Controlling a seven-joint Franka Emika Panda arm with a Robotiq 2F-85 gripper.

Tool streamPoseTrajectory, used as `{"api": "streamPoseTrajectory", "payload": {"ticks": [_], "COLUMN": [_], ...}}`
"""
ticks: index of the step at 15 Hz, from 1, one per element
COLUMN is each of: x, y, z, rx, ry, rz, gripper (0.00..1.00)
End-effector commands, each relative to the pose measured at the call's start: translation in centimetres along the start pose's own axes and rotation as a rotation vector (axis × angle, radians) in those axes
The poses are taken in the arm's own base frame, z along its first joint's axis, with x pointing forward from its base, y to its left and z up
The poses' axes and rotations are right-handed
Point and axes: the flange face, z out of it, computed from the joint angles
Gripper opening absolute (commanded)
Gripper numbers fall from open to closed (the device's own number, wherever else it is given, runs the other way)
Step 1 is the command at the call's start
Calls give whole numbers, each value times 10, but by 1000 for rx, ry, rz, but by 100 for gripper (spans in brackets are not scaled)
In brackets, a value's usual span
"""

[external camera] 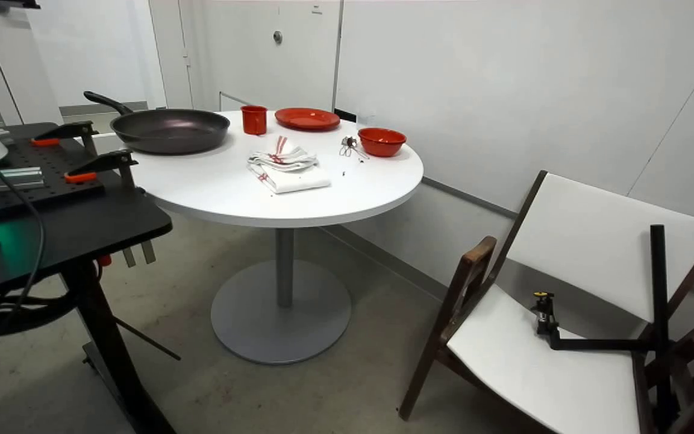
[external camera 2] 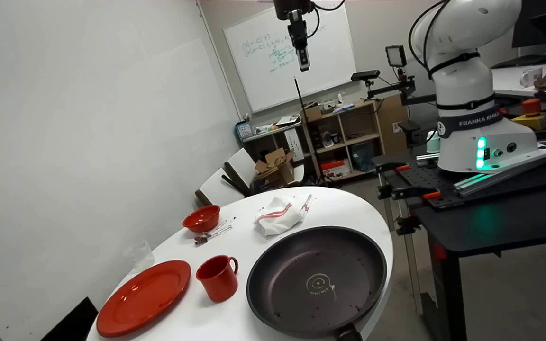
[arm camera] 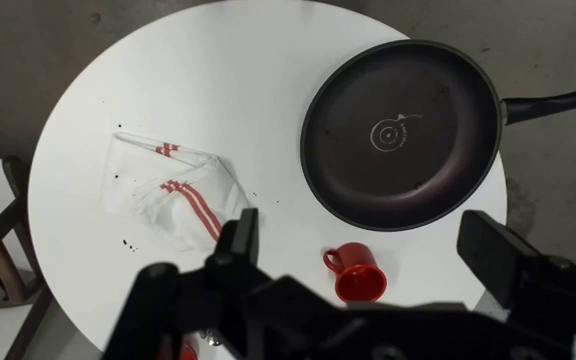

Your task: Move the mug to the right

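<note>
In an exterior view, your arm (external camera 2: 465, 80) rose white from its base (external camera 2: 510, 142), where lights (external camera 2: 480, 153) glowed green, and ran out of sight at the top edge. Your gripper (external camera 2: 304, 65) hung near that same edge, well apart from the base and pointing downward. In the wrist view its dark fingers (arm camera: 245, 237) stood wide apart, one toward each side

Wrist view: pan handle (arm camera: 554, 106) cropped; claw (arm camera: 360, 222) mostly hides bowl (arm camera: 189, 349).

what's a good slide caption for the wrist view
Open fingers frame a red mug on a round white table, with a black pan and striped cloth nearby.
</note>
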Motion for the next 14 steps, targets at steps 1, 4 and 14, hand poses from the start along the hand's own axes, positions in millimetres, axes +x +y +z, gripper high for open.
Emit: {"api": "streamPoseTrajectory", "payload": {"ticks": [1,4,14], "x": [0,22,137], "y": [0,2,-50], "z": [-1,5,38], "rx": [0,-12,-61], "ry": [-1,-28,-111], "rz": [0,-20,-197], "gripper": [100,100,100]}}
